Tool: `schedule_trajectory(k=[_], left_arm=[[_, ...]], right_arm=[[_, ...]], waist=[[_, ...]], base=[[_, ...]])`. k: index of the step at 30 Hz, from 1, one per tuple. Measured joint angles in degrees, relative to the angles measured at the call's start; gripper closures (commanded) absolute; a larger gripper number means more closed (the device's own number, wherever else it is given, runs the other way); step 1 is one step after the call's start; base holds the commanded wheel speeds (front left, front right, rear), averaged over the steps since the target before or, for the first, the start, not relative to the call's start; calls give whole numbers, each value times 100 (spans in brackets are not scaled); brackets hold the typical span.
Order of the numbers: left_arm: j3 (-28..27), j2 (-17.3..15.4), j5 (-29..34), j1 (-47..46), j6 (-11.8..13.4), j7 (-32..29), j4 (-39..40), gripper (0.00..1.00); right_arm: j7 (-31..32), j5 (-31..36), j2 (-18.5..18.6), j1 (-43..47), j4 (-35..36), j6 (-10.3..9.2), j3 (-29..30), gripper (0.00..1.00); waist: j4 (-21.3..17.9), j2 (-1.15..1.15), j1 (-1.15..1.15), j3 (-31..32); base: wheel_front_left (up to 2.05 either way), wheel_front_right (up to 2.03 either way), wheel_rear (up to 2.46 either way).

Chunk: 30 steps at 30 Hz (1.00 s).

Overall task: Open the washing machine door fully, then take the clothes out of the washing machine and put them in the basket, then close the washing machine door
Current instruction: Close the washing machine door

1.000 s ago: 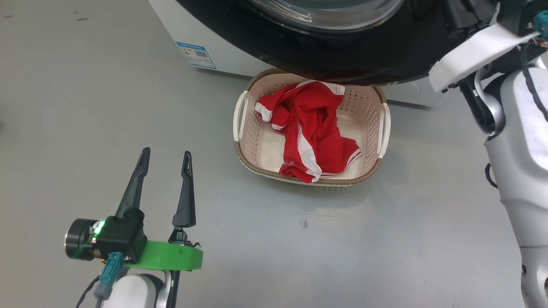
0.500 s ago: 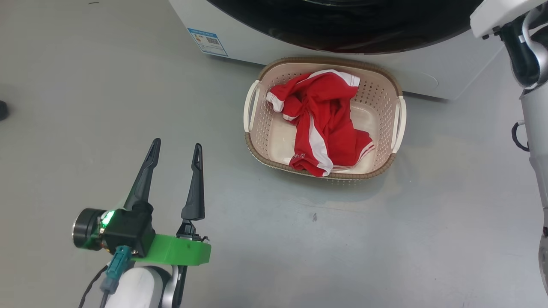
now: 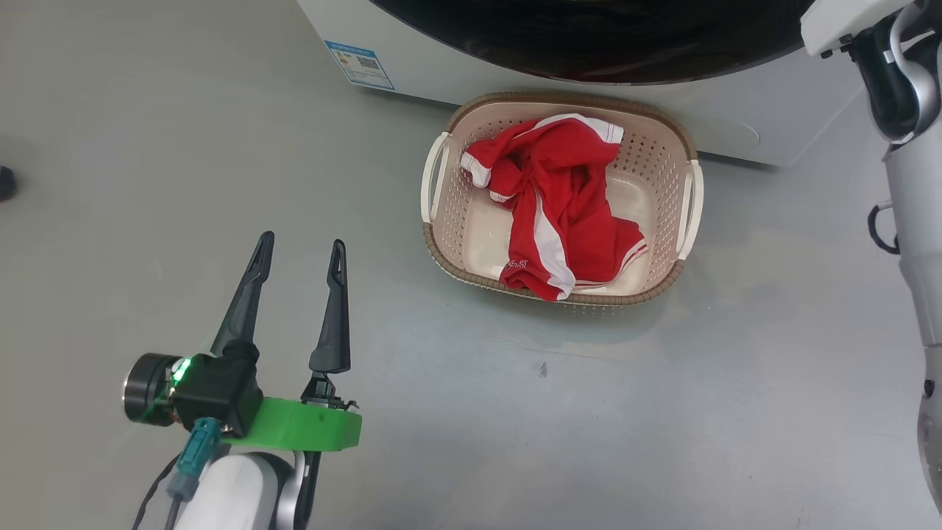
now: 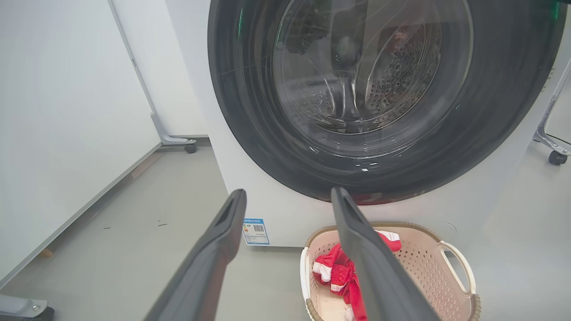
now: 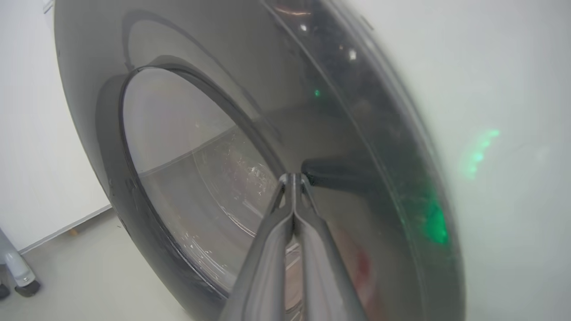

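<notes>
Head view gives you the basket (image 3: 559, 99) on the grey floor (image 3: 147, 184), just in front of the washing machine (image 3: 765, 118); the clothes (image 3: 559, 213) lie heaped inside it, red with white stripes, one fold reaching the near rim; your left gripper (image 3: 302, 241) hovers above the floor well to the left of the basket, its two fingers spread apart and holding nothing; the right arm (image 3: 909, 184) rises along the right edge. Left wrist view faces you onto the washing machine door (image 4: 499, 111), which sits flat against the white front; the steel drum (image 4: 397, 67) shows through its glass; a blue label (image 4: 255, 231) sits low on the front, just left of the basket. Right wrist view shows your right gripper (image 5: 292, 177) clenched, fingers pressed together with nothing between them, tips right up at the door's black ring; you cannot tell whether they touch it.
</notes>
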State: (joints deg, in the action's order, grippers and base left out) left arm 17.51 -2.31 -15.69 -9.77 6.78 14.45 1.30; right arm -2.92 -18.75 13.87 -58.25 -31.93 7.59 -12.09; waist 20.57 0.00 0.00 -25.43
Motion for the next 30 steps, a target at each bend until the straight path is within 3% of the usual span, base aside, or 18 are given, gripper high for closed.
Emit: schedule_trajectory(k=[7, 19, 21, 22, 23, 30], left_arm=[[-152, 12, 1, -29, 0, 1, -54, 0], [-307, 14, 113, -18, 1, 24, -181, 0], [-314, 15, 118, -8, 2, 24, -208, 0], [-319, 15, 119, 2, 2, 24, -227, 0], [-328, 15, 121, 20, 2, 24, -249, 0], [-455, 13, 136, 221, 2, 24, -296, 0]], right_arm=[[-407, -211, -127, 86, -29, -10, -359, 100], [-1027, -447, -140, 1044, 186, -10, -809, 100], [-1053, -497, -159, 1258, 196, -10, -838, 55], [-1057, -535, -169, 1375, 193, -10, -842, 19], [-1059, -542, -172, 1493, 190, -10, -861, 0], [-1109, -592, -276, 2184, 174, -10, -787, 0]], waist=[[-88, 0, 0, 71], [-328, 0, 0, 425], [-388, 0, 0, 496], [-421, 0, 0, 534], [-452, 0, 0, 573], [-693, 0, 0, 870]], base=[[0, 0, 0], [0, 0, 0], [0, 0, 0], [0, 0, 0], [0, 0, 0], [0, 0, 0]])
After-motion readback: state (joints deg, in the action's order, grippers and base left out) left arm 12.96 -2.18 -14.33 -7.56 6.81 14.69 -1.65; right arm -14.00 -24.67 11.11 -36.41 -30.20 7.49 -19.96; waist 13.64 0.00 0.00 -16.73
